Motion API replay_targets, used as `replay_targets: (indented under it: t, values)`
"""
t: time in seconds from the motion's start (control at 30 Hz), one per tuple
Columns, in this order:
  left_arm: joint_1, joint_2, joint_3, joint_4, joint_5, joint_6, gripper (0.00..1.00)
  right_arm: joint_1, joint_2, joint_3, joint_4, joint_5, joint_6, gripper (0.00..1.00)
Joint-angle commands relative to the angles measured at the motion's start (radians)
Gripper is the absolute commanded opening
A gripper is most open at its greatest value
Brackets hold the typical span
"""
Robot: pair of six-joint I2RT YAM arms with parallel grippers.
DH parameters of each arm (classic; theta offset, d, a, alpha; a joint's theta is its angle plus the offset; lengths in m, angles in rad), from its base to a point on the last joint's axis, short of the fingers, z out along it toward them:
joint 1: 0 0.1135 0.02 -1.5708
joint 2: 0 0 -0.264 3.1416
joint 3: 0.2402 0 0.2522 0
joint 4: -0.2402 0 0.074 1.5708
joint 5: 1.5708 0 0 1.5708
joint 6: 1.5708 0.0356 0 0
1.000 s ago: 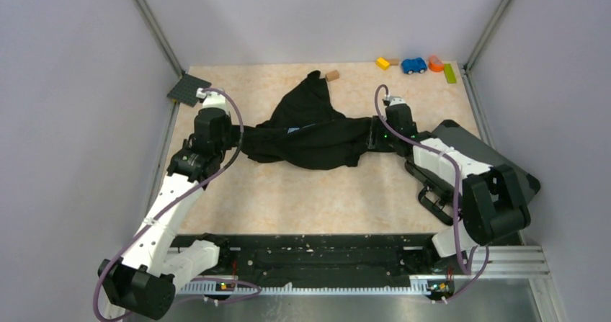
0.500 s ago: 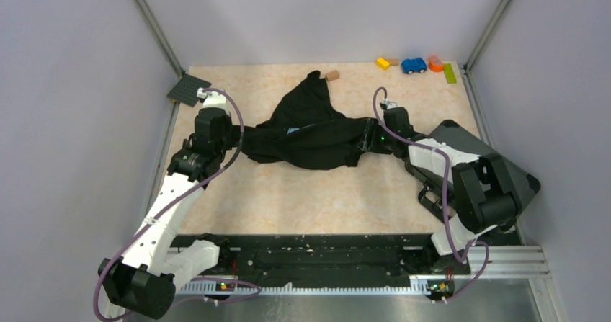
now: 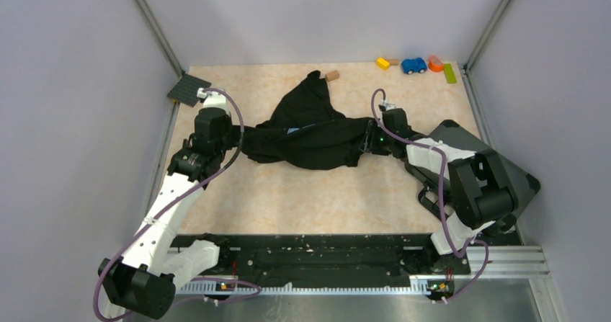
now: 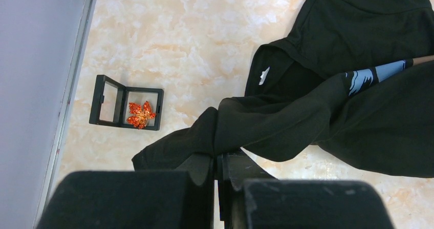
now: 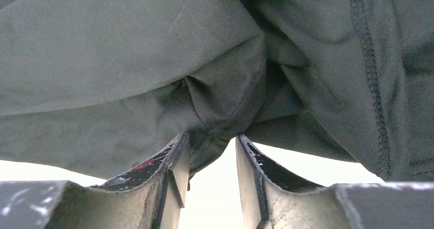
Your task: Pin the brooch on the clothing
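Observation:
The clothing (image 3: 310, 138), a black T-shirt with a strip of blue print showing, lies bunched and stretched across the table's middle. My left gripper (image 3: 241, 138) is shut on its left end; in the left wrist view the clothing (image 4: 332, 121) is pinched at the left gripper (image 4: 217, 154). My right gripper (image 3: 364, 140) is at the shirt's right end. In the right wrist view the right gripper (image 5: 212, 137) stands open, with a fold of the clothing (image 5: 153, 60) hanging between its tips. The brooch (image 4: 140, 115), an orange-red leaf, lies in an open black-framed box (image 4: 105, 103) left of the shirt.
A dark grey hard case (image 3: 490, 156) lies under the right arm at the right edge. Toys stand along the back right: a yellow block (image 3: 382, 63), a blue car (image 3: 413, 65), an orange piece (image 3: 435, 63). A brown block (image 3: 332, 75) sits behind the shirt, and a dark plate (image 3: 189, 88) at the back left.
My right gripper has come down at the shirt's right end, and the right arm has moved a little with it. The left arm and its hold on the shirt are unchanged.

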Motion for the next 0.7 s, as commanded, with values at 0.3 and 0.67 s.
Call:
replay_targets:
  t: [0.3,0.67]
  values:
    - [0.006,-0.001,0.005,0.049,0.005,0.010,0.00,-0.006,-0.004,0.038,0.048,-0.007,-0.026,0.38]
    - [0.006,-0.003,0.006,0.047,0.007,0.010,0.00,-0.007,0.015,0.088,0.000,0.059,-0.085,0.33]
